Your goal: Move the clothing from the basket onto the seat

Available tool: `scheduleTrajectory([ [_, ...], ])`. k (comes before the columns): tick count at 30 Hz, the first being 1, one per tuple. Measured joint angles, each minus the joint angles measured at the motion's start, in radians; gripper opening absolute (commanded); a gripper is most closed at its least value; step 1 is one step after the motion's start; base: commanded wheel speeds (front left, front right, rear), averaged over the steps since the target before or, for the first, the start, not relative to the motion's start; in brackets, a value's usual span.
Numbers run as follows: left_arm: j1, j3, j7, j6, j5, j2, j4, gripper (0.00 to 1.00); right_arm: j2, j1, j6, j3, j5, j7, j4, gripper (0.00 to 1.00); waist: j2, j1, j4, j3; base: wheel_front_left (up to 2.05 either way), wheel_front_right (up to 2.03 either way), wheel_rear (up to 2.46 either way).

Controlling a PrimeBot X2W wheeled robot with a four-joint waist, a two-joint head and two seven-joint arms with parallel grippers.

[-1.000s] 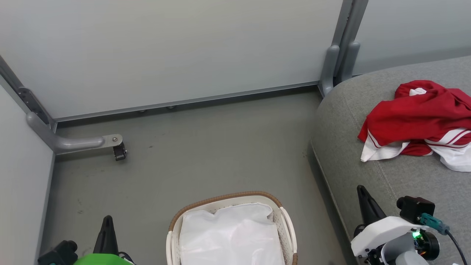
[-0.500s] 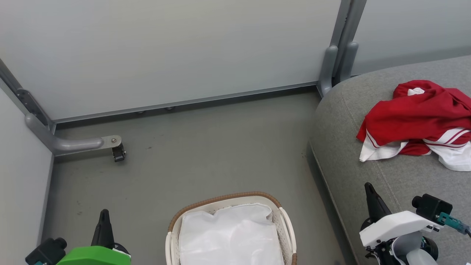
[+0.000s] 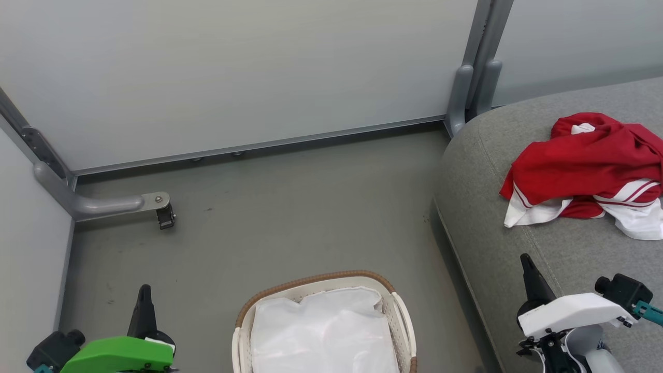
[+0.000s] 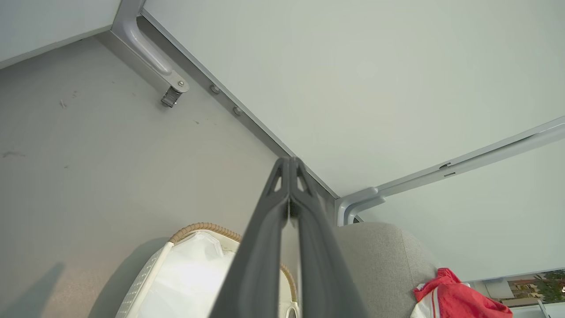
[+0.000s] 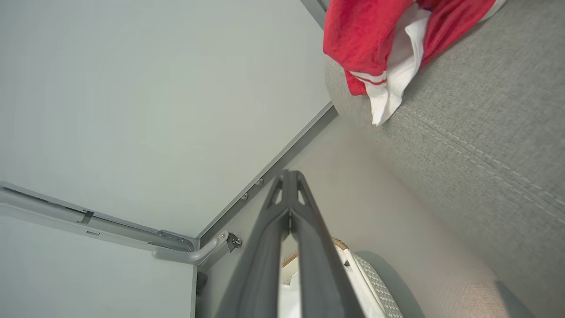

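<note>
Clothing [image 3: 585, 166] heaped on seat [image 3: 492, 243], frame right; basket [image 3: 316, 278], lower centre, bare to its liner [image 3: 321, 331]; my left gripper [image 3: 143, 288] and right gripper [image 3: 525, 257] pinched together, empty; transfer seemingly done; next, withdraw.

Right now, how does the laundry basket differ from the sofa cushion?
The laundry basket is cream plastic with a brown rim; the sofa cushion is grey fabric. The basket holds a white liner; the cushion bears red-and-white clothing. The basket is far smaller than the cushion. Both have rounded edges.
</note>
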Motion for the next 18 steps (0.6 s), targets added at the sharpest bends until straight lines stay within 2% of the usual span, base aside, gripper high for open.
scheduleTrajectory([
  [18, -0.023, 0.014, 0.052, 0.0, -0.19, 0.0, -0.024, 0.0, 0.0, 0.0, 0.0, -0.029, 0.215, 0.053, -0.026, 0.0, 0.0, 0.0, -0.006, -0.003, 0.0, 0.0, 0.0],
])
